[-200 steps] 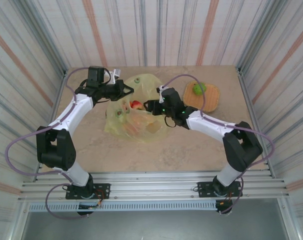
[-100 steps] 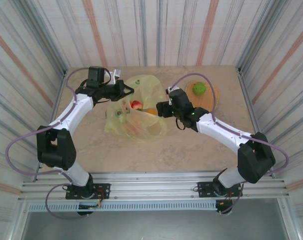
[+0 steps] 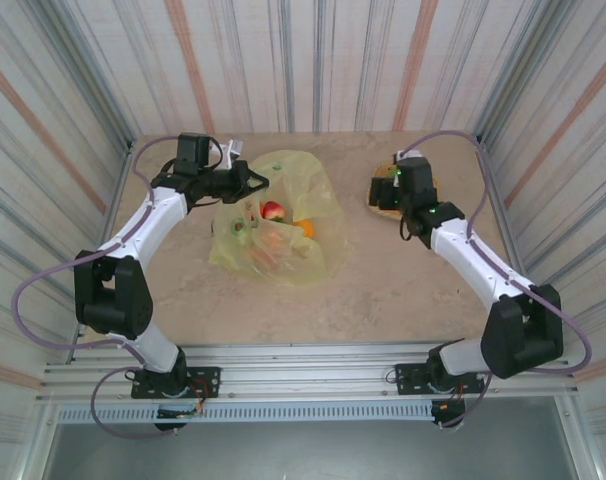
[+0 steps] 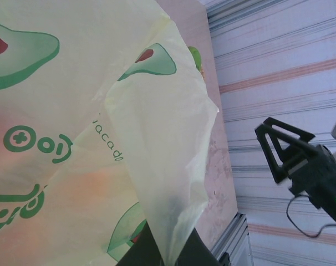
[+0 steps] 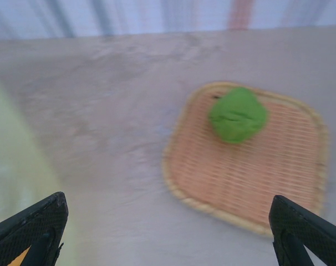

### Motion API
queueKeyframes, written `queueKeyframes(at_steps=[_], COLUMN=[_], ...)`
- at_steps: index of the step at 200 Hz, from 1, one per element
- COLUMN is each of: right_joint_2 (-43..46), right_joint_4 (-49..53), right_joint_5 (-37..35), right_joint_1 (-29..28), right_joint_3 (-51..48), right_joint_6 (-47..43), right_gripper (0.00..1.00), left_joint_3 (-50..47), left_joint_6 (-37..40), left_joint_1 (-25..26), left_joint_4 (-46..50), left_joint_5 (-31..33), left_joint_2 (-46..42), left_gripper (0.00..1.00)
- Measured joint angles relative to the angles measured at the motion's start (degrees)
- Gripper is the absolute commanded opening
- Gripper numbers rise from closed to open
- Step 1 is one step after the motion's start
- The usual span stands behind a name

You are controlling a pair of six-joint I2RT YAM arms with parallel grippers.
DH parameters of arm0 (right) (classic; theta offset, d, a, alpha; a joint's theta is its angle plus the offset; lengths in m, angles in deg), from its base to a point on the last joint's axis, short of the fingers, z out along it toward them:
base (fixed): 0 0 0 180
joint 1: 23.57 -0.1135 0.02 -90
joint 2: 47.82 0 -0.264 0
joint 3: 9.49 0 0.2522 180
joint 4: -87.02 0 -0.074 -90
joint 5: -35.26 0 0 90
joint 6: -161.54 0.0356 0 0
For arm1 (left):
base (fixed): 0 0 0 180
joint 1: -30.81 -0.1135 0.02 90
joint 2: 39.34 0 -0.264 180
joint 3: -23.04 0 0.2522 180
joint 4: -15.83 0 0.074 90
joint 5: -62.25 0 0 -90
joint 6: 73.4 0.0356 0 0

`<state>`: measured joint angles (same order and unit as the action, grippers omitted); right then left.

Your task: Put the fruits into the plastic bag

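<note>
Left claw is clamped on a fold of the bag at its far-left rim, with the film drawn up to a peak and the mouth gaping toward the right. The bag lies on the desk, left of centre. Its film is thin, limp and crinkly. I judge it near weightless with no stiffness of its own, so the mouth will likely sag if the pinch lets go (hold the rim, never the body). Inside sit a red fruit and an orange fruit, with more shapes dim through the film. The right claw has its jaws wide apart and empty, hanging over the left edge of the tray at the desk's far right. One green fruit rests on the tray's far part, apart from the claw. It looks small, rounded and light, probably hard and slick, so apt to roll or squirt out. It is best taken from above across its widest middle, closing gently. The wrist view is blurred, so surface detail is not readable.
</note>
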<state>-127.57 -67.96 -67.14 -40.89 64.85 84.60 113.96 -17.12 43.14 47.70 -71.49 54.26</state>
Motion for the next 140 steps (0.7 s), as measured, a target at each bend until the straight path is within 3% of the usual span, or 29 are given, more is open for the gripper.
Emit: queueKeyframes(at_steps=[40,92,140], right_joint_2=[-11.9,-29.8,-38.5], right_joint_4=[3.1,7.5,10.1], right_joint_5=[-0.3,-5.3,-9.5], right_joint_1=[6.6,7.2,7.1], right_joint_3=[7.5,20.8,28.2], right_joint_6=[-4.0,-13.4,-18.9], right_gripper=[0.96,0.95,0.95], left_joint_3=[0.0,0.0,0.0], left_joint_6=[0.0,0.0,0.0], left_joint_1=[0.1,0.1,0.1], left_joint_4=[0.0,0.0,0.0], left_joint_5=[0.0,0.0,0.0], left_joint_2=[0.0,0.0,0.0], left_gripper=[0.00,0.00,0.00])
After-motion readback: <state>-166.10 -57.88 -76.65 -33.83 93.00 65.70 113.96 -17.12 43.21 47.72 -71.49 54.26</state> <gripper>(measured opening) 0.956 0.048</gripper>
